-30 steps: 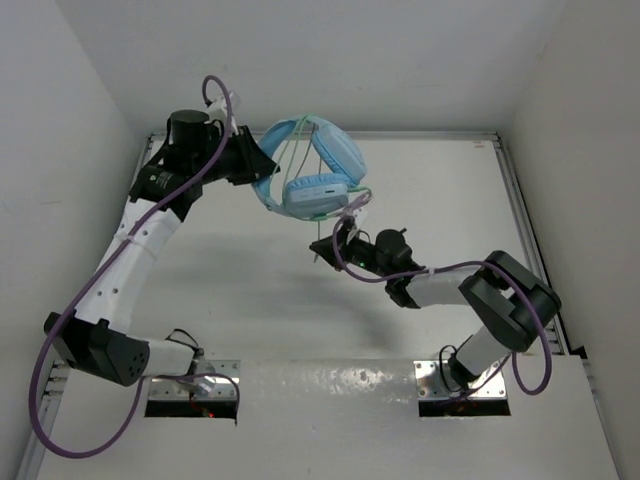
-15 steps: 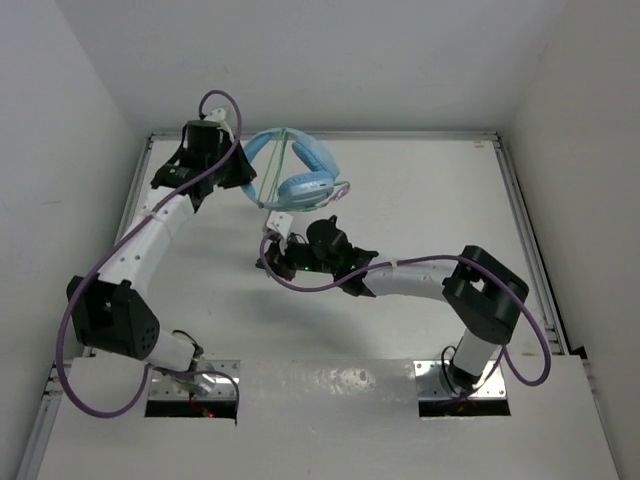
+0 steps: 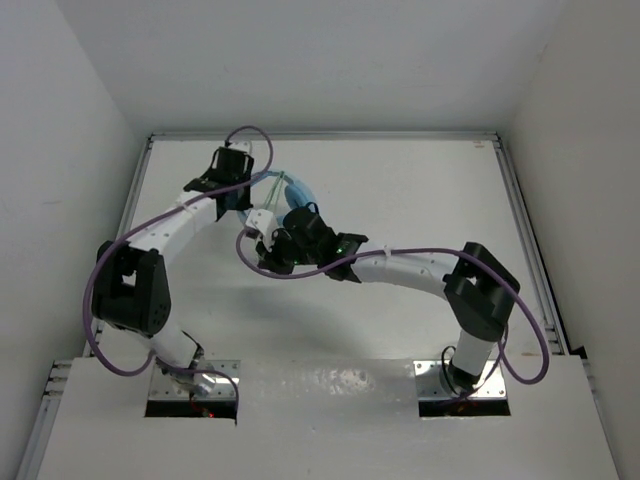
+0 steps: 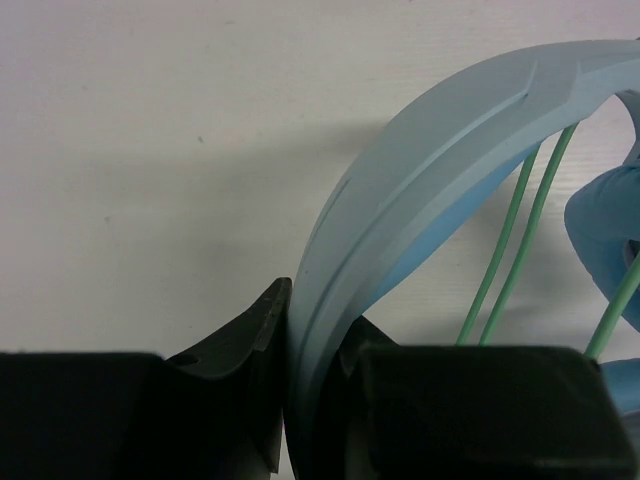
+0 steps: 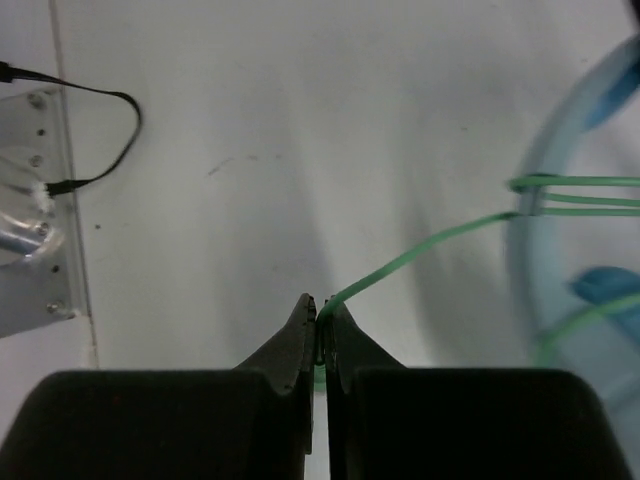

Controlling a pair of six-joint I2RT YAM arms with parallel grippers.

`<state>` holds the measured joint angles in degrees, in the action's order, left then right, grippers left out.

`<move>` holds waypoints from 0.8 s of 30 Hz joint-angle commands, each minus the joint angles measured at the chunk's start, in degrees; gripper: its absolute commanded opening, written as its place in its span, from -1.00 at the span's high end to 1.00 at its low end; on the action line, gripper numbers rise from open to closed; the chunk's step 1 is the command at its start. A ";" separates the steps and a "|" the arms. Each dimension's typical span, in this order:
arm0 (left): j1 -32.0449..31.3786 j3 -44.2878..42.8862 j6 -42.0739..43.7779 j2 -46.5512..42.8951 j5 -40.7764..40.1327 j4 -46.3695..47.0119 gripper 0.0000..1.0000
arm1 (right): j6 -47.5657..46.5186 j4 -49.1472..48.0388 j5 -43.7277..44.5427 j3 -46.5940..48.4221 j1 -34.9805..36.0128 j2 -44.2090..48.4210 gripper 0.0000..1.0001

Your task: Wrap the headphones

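Note:
The light blue headphones (image 3: 297, 188) are held above the table at the back left, mostly hidden by the two arms. My left gripper (image 3: 241, 192) is shut on the blue headband (image 4: 430, 170), which stands between the jaws. Two strands of the pale green cord (image 4: 510, 260) cross the band, beside an ear cup (image 4: 600, 230). My right gripper (image 3: 259, 248) is just below the headphones. It is shut on the green cord (image 5: 420, 245), which runs taut from its tips to the headband (image 5: 530, 260), where several strands lie across the band.
The white table (image 3: 420, 190) is walled at the back and both sides. A metal mounting plate (image 5: 30, 200) with a black wire (image 5: 110, 150) shows at the left of the right wrist view. Purple robot cables (image 3: 110, 270) loop along both arms.
The right arm has swung left. The headphones have moved left and lower with the left gripper. The right gripper has travelled left under them with the cord in its jaws.

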<state>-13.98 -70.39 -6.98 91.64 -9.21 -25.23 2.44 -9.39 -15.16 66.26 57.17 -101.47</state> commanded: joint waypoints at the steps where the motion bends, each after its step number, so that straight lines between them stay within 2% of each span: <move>1: -3.59 1.91 9.68 -1.19 -12.99 10.81 1.00 | -7.34 11.65 8.07 7.21 1.10 6.10 1.00; 5: -9.56 8.59 16.20 -3.12 -16.36 15.12 1.00 | -16.03 16.85 16.90 9.58 0.93 6.81 1.00; 10: -10.98 8.87 15.51 -3.39 -11.01 13.03 1.00 | -23.69 16.60 26.30 10.47 -1.34 5.32 1.00; 12: -11.07 8.69 15.25 -3.83 -9.34 12.06 1.00 | -24.76 15.20 26.50 7.93 -3.10 5.67 1.00; 15: -11.07 9.56 16.12 -5.15 -1.55 11.00 1.00 | -23.36 4.76 17.74 -0.58 -7.67 9.44 1.00; 16: -10.98 9.74 16.30 -5.41 -0.21 10.91 1.00 | -20.05 -4.32 14.23 -5.74 -10.47 10.58 1.00; 17: -11.07 9.75 16.21 -5.33 0.77 10.65 1.00 | -18.54 -8.85 6.80 -7.70 -11.71 12.51 1.00; 19: -11.07 9.31 16.39 -4.98 3.40 9.60 1.00 | -16.16 -19.63 3.65 -10.79 -13.13 13.66 1.00; 24: -11.07 8.52 16.65 -3.57 6.66 8.36 1.00 | -15.97 -27.52 -0.39 -11.42 -13.13 12.62 1.00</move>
<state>-25.43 -60.69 7.64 89.03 -6.63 -14.94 -14.55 -20.58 -12.71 52.80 44.77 -91.48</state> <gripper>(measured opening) 0.139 0.009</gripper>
